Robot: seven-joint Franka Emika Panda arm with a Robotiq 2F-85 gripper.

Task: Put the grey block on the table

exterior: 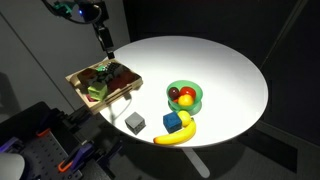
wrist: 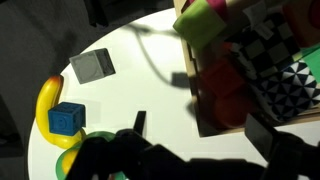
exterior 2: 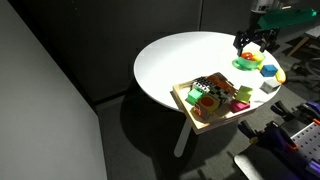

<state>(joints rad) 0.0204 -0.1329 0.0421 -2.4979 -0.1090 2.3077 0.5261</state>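
The grey block (exterior: pixel 134 122) sits on the round white table (exterior: pixel 210 60), between the wooden tray and the blue cube. In the wrist view the grey block (wrist: pixel 92 66) lies at the upper left on the table (wrist: pixel 150 85). My gripper (exterior: pixel 107 48) hangs above the table by the tray's corner, well away from the block. In the wrist view its jaws (wrist: pixel 200 128) are open and empty, over the tray's corner. It also shows in an exterior view (exterior 2: pixel 252 40).
A wooden tray (exterior: pixel 103 82) full of toys stands at the table's edge; it also shows in the wrist view (wrist: pixel 215 100). A blue cube (exterior: pixel 173 122), a banana (exterior: pixel 176 137) and a green bowl (exterior: pixel 184 97) of fruit stand near the block.
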